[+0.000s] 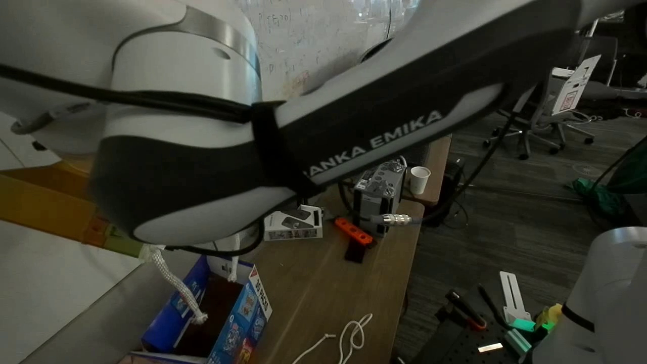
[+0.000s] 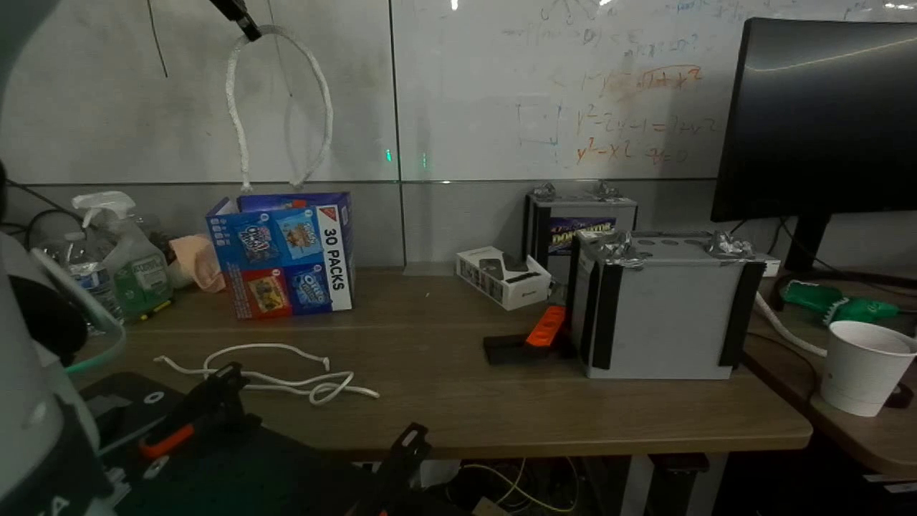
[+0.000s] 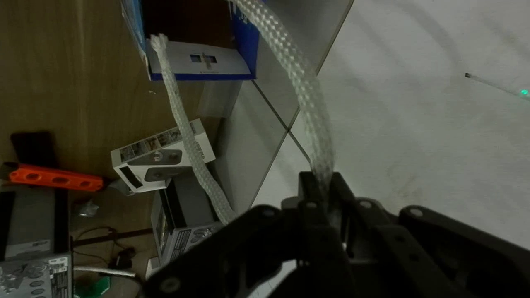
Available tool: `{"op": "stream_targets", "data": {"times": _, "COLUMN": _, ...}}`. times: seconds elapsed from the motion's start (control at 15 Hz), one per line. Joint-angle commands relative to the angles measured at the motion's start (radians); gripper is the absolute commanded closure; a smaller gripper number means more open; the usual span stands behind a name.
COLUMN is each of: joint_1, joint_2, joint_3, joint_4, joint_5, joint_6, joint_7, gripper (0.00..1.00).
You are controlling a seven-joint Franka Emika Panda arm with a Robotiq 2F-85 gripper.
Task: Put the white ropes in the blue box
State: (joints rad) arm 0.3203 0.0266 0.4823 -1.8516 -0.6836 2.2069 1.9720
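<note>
Pincer (image 3: 322, 182), clamped on a white rope (image 3: 307, 91), hangs above the blue box (image 2: 278, 259); more white cord (image 2: 272, 381) lies near the box.

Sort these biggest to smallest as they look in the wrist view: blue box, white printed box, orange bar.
1. Blue box, though the picture's top edge cuts it off
2. White printed box, clearly smaller
3. Orange bar, long but thin

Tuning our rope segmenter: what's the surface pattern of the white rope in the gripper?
The held white rope has a braided weave, clearest in the wrist view.
</note>
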Motion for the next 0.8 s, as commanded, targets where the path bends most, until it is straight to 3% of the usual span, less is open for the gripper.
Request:
{"op": "stream_targets", "data": {"times": 0.0, "joint_1": 0.05, "joint_2": 0.086, "joint_3": -0.042, "joint_4": 0.091, "joint_5": -0.041, "joint_6": 0.003, "joint_7": -0.011, "gripper": 0.97}}
{"op": "stream_targets", "data": {"times": 0.73, "joint_1": 0.105, "joint_2": 0.18, "joint_3": -0.119, "joint_4": 0.09, "joint_5": 0.048, "joint_6": 0.099, "joint_7": -0.114, "gripper": 0.97}}
